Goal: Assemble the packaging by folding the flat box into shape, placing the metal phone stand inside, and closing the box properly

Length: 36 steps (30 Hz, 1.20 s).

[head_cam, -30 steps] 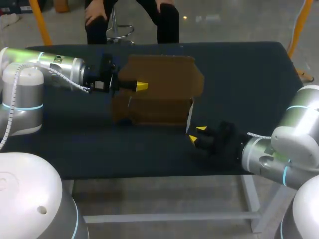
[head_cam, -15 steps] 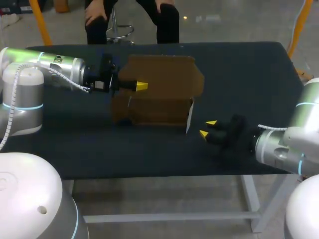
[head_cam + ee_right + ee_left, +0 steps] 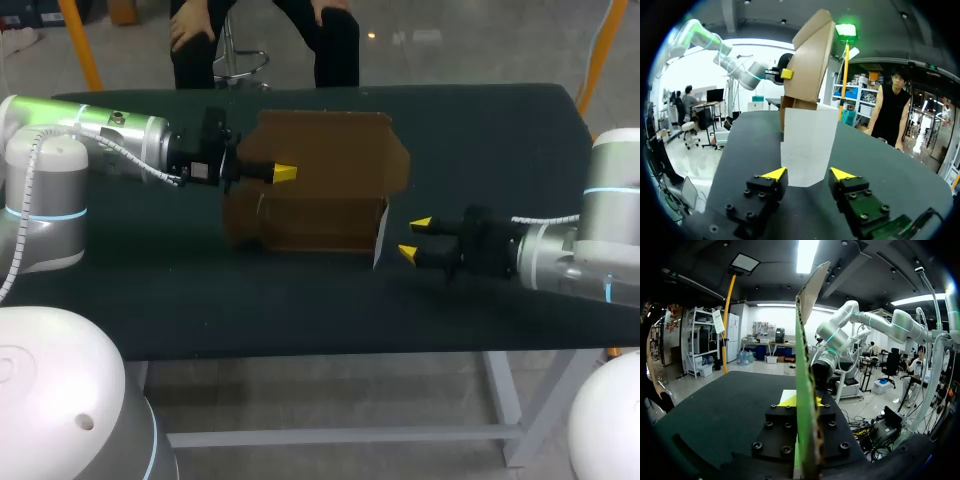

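**A:** Where's the box?

**B:** The box [image 3: 320, 190] stands half-formed near the middle of the counter [image 3: 480, 140]. Its brown panels are up and its top flaps are open. A white flap [image 3: 381, 232] sticks out at the end nearest the right arm.

**A:** What has just changed?

**B:** Only the right arm. A second ago the right end effector [image 3: 413, 239] sat low by the box's near corner. It has since pulled back, risen and turned, and now points straight at that white flap. The box and the left arm haven't shifted.

**A:** Meaning what for the job?

**B:** I'd judge it's lining up to fold that end flap shut. No phone stand shows in any view, so loading and closing are yet to come.

**A:** And the end effectors?

**B:** The right one is partly open and holds nothing. In its wrist view the flap [image 3: 807, 145] stands just ahead of the gap, apparently untouched. The left end effector [image 3: 283, 173] pinches the box's upright panel, whose cardboard edge [image 3: 807, 390] runs between its fingers.
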Motion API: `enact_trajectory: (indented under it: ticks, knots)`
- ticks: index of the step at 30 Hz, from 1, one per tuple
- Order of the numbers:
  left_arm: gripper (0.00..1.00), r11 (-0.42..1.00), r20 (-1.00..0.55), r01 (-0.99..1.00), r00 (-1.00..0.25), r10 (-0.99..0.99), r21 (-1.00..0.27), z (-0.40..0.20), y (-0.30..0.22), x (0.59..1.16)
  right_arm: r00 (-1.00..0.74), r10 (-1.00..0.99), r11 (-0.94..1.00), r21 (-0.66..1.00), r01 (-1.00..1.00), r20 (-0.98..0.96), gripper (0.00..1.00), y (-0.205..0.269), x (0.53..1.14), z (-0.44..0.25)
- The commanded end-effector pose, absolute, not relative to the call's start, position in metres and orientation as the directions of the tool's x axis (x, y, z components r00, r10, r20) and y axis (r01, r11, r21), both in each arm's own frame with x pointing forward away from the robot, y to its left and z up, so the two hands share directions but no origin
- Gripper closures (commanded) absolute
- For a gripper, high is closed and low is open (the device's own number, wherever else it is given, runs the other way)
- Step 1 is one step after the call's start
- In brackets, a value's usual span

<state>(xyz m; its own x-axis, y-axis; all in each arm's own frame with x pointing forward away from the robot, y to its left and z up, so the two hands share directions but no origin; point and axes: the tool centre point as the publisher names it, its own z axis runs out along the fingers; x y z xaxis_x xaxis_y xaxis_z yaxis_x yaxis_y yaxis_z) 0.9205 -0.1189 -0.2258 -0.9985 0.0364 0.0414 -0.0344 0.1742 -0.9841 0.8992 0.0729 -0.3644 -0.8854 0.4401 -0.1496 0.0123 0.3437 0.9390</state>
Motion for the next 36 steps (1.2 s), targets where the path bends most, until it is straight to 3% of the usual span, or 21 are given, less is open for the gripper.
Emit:
enact_trajectory:
  ticks: [1, 11, 36]
  knots:
    - [1.00, 0.173, 0.042, -0.035, -0.998, 0.040, -0.984, -0.228, -0.119, 0.921, -0.961, 0.257, 0.351, 0.936, -0.007, -0.104, 0.42, 0.075, 0.916, -0.368]
    - [1.00, 0.173, 0.042, -0.035, -0.998, 0.040, -0.984, -0.228, -0.119, 0.921, -0.984, 0.154, 0.372, 0.928, -0.030, -0.093, 0.38, 0.091, 0.935, -0.371]
    - [1.00, 0.173, 0.042, -0.035, -0.998, 0.040, -0.984, -0.228, -0.119, 0.921, -0.984, 0.161, 0.356, 0.934, -0.009, -0.071, 0.45, 0.112, 0.926, -0.375]
